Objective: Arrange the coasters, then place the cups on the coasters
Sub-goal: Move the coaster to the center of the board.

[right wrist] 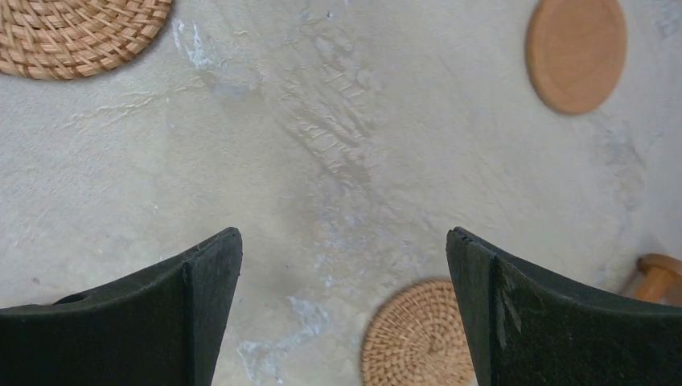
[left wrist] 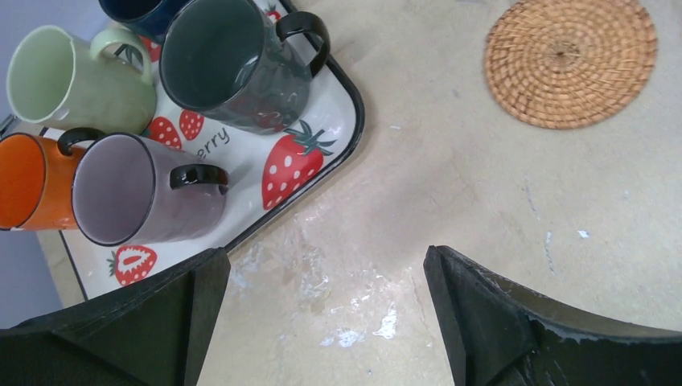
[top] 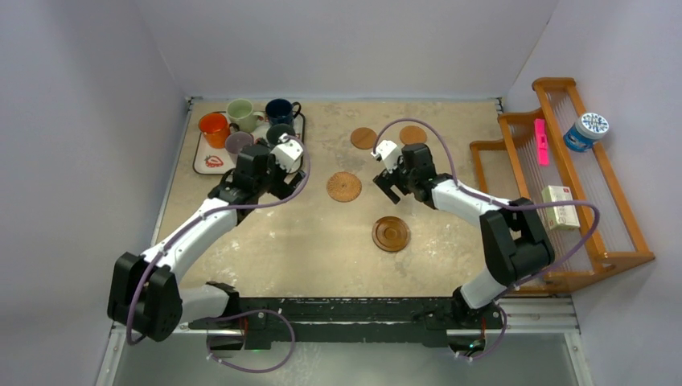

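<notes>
Five cups stand on a strawberry-print tray [top: 203,159] at the back left: orange [top: 215,129], pale green [top: 240,114], navy [top: 280,110], mauve [top: 238,145] and dark green [top: 280,133]. My left gripper [top: 281,178] [left wrist: 326,256] hangs open over bare table by the tray's near right corner [left wrist: 346,121]. Two plain tan coasters [top: 363,138] [top: 412,134] lie at the back, a woven coaster [top: 344,186] in the middle, and a dark ringed one [top: 391,234] nearer. Another woven coaster [right wrist: 418,334] lies under my open right gripper [top: 384,186] [right wrist: 344,236], toward its right finger.
A wooden rack [top: 563,265] stands along the right wall, holding a blue-and-white jar [top: 585,131], a pink item [top: 541,141] and a small box [top: 560,205]. White walls close the table at the back and both sides.
</notes>
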Controlling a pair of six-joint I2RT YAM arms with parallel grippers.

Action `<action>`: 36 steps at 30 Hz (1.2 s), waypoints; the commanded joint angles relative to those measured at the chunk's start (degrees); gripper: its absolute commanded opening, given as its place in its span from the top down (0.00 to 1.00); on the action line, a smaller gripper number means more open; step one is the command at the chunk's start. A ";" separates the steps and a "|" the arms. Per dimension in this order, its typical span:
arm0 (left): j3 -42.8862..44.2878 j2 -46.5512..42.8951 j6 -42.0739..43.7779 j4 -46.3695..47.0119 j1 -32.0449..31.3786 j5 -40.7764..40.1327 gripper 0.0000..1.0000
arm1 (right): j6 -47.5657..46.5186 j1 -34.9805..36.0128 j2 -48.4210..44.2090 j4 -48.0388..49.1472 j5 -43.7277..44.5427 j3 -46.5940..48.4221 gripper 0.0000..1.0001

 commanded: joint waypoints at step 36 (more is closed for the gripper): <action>-7.00 -9.16 -1.22 8.89 0.80 -2.55 0.00 | -0.87 4.02 -3.89 -6.50 -2.39 -6.31 0.01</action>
